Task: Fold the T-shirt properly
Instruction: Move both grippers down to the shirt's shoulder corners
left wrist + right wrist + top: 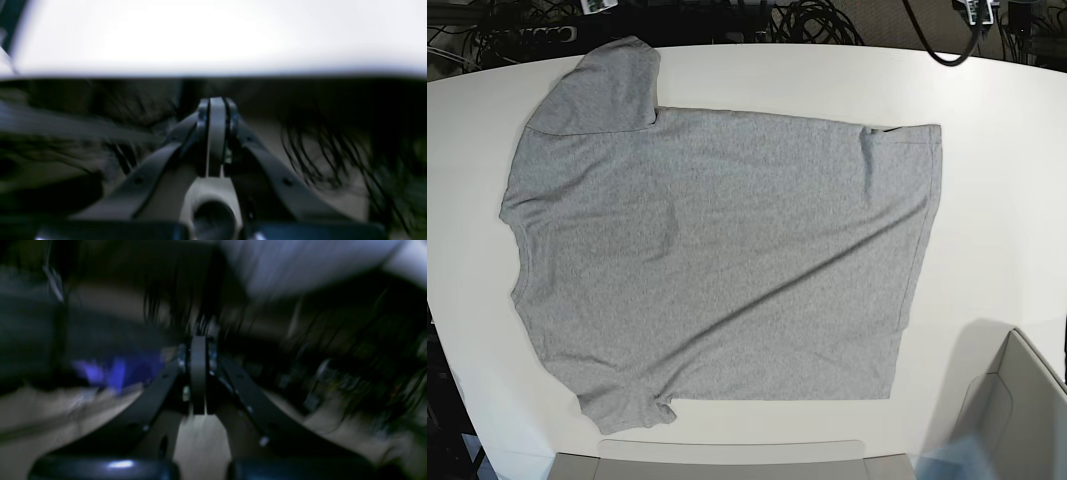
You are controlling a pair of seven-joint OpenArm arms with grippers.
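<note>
The heather-grey T-shirt (727,250) lies spread flat on the white table (997,200), plain side up. Its collar points left, its hem right, and its sleeves lie at the upper left and lower left. Only a small part of each gripper appears at the top edge of the base view. In the blurred left wrist view my left gripper (217,101) is shut with nothing between its fingers, below the table's white edge (213,36). The right wrist view, also blurred, has my right gripper (199,339) shut and holding nothing, over floor and cables. No cloth shows in either wrist view.
Black cables (817,20) and a power strip (547,35) lie behind the table's far edge. A grey box-like shape (1017,410) stands at the bottom right corner. A grey panel (727,462) runs along the near edge.
</note>
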